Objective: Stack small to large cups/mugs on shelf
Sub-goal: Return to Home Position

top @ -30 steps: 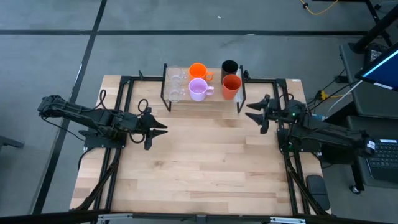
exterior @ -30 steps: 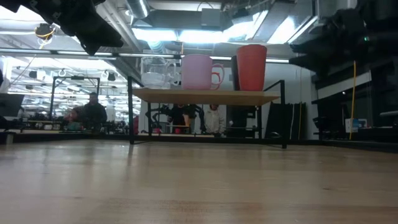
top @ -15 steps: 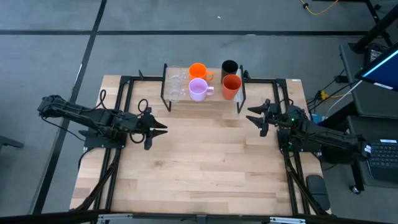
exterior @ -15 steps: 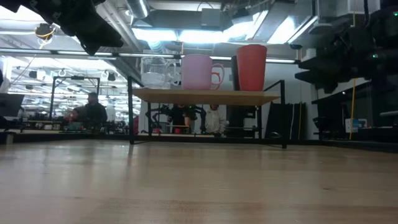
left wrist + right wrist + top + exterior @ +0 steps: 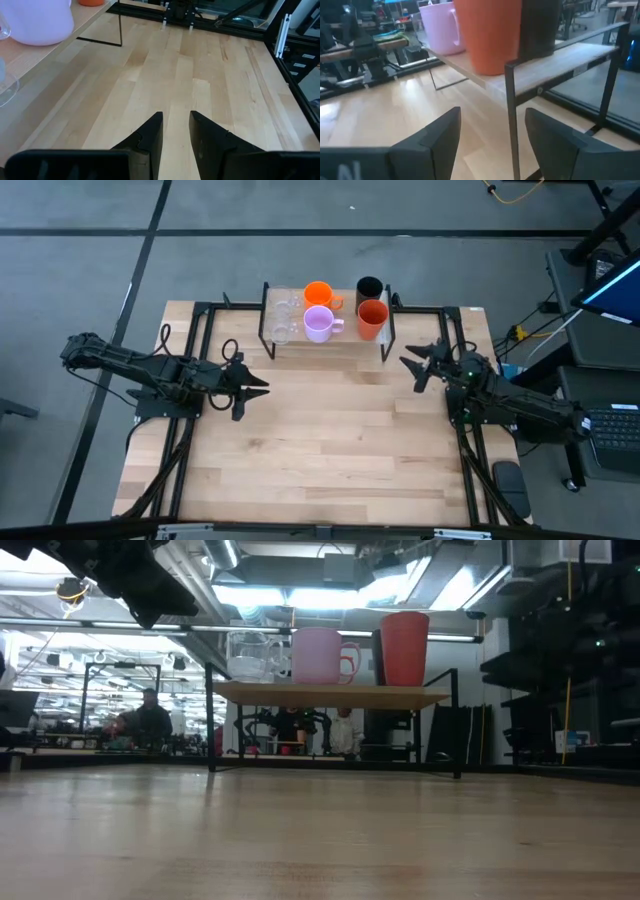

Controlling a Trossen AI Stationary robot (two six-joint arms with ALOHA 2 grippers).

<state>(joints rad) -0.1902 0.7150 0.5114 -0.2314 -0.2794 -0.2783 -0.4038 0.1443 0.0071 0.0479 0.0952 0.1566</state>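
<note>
Left gripper (image 5: 258, 388) hovering over left side of table (image 5: 320, 450), narrow gap between fingers, gripping nothing. I'm seeing six cups standing on shelf (image 5: 330, 344) at far edge: glass cups (image 5: 281, 330), orange mug (image 5: 318, 293) behind lilac mug (image 5: 319, 324), black cup (image 5: 369, 286) behind red-orange cup (image 5: 372, 319). Bare wood lying between arms. Right gripper (image 5: 411, 372) hanging near shelf's right end, fingers about half open, empty. Shelf-edge label too small for reading.

Left hand (image 5: 175, 115) slightly parted; right hand (image 5: 493, 112) about half open.
</note>
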